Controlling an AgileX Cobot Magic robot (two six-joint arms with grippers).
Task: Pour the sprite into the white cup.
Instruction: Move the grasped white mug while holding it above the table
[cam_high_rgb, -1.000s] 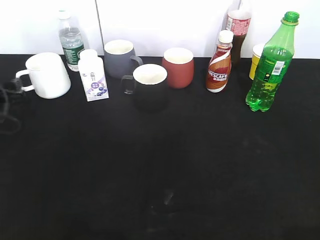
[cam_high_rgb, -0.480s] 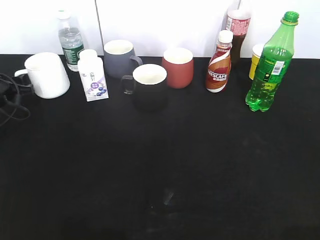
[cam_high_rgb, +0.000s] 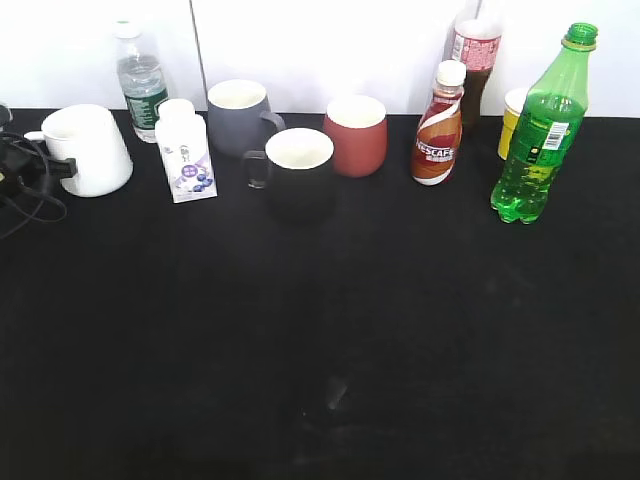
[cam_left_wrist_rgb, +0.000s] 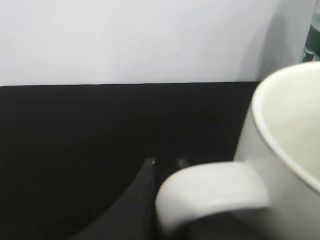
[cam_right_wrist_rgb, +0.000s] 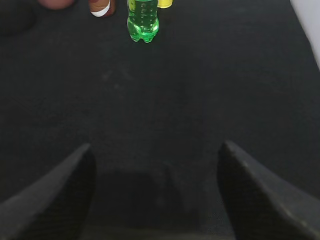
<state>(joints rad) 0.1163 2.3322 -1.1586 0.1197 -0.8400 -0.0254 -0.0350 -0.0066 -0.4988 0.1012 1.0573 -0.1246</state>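
Cables and dark metal at the far-left edge of the exterior view are all that is seen of the left gripper (cam_high_rgb: 55, 168), most of it being cut off by the frame; one dark finger is laid against the near-left side of the white cup (cam_high_rgb: 92, 148), whose handle is partly hidden behind it. Compared with a second ago, the cup has been shifted slightly and its handle, then plainly shown pointing left, is now partly covered. The sprite (cam_high_rgb: 545, 128) is stood upright at the far right of the black table (cam_high_rgb: 400, 330), cap up, unmoved, just in front of a yellow cup (cam_high_rgb: 512, 120). The right arm is not seen here.

In the left wrist view, the white cup (cam_left_wrist_rgb: 285, 150) is cropped at the right edge and blurred; its loop handle is pointed toward the camera, and a dark finger (cam_left_wrist_rgb: 135, 200) is seen just left of it. The jaws are clamped on the handle.

In the right wrist view, the right gripper (cam_right_wrist_rgb: 155, 195) is held with jaws wide apart and nothing between them. Only the lower part of the sprite (cam_right_wrist_rgb: 143, 22) is shown, far off.
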